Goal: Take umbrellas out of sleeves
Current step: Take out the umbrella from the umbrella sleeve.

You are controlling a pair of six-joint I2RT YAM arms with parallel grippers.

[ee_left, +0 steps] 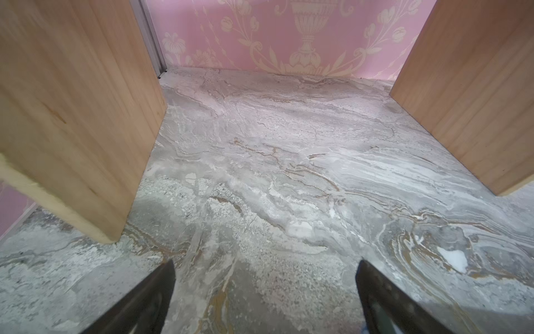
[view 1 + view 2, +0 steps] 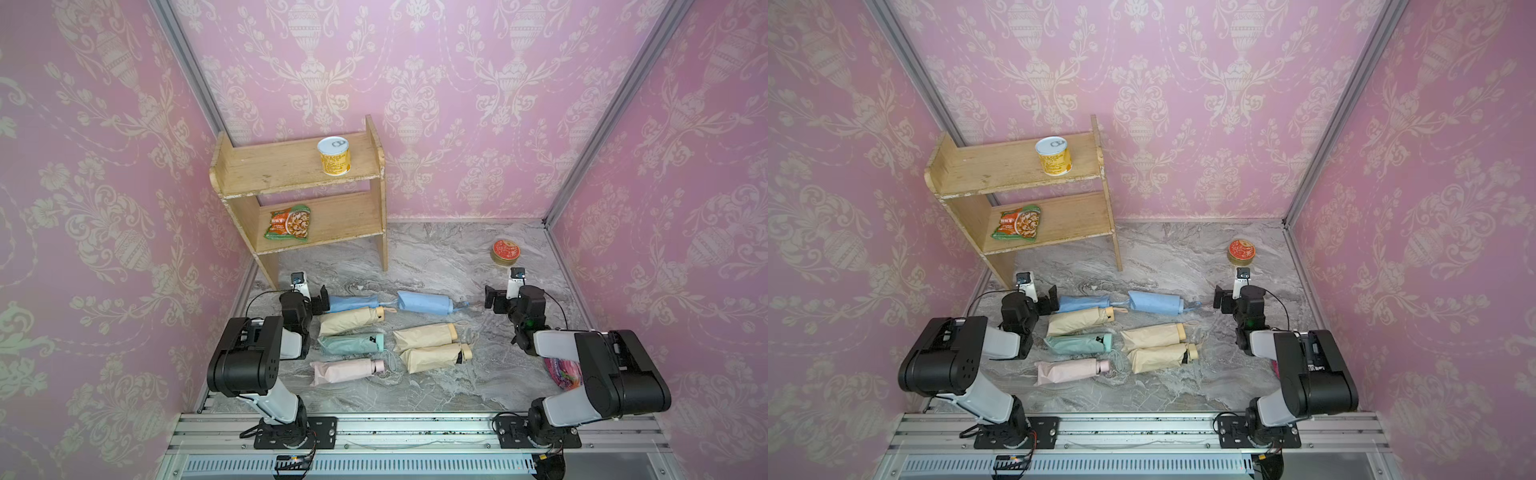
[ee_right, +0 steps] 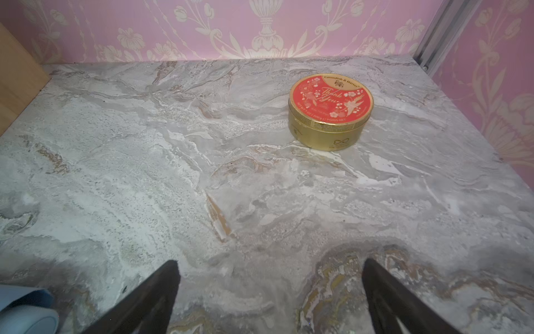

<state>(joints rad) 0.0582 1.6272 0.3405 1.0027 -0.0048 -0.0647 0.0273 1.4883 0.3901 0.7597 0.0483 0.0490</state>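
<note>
Seven umbrellas (image 2: 351,344), left hand (image 1: 266,261), right hand (image 3: 269,260) splayed, perhaps pinkish packet (image 2: 561,372), half hidden

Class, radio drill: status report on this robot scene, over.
Left gripper open, empty; right gripper open, empty. Seven umbrellas on table between them, none held. Nothing blocking; tin, shelf stand clear.

**Wood, cloth, metal**

The bench (image 2: 436,257) looks like matt veined stone. The shelf (image 2: 291,166) is bare wood, rough at its chipped edges. On it, the can (image 2: 333,156) has a shiny metal lid and the packet (image 2: 289,223) is glossy plastic. The tin (image 3: 330,111) is glossy gold metal. The sleeves (image 2: 424,301) are matt cloth.
</note>
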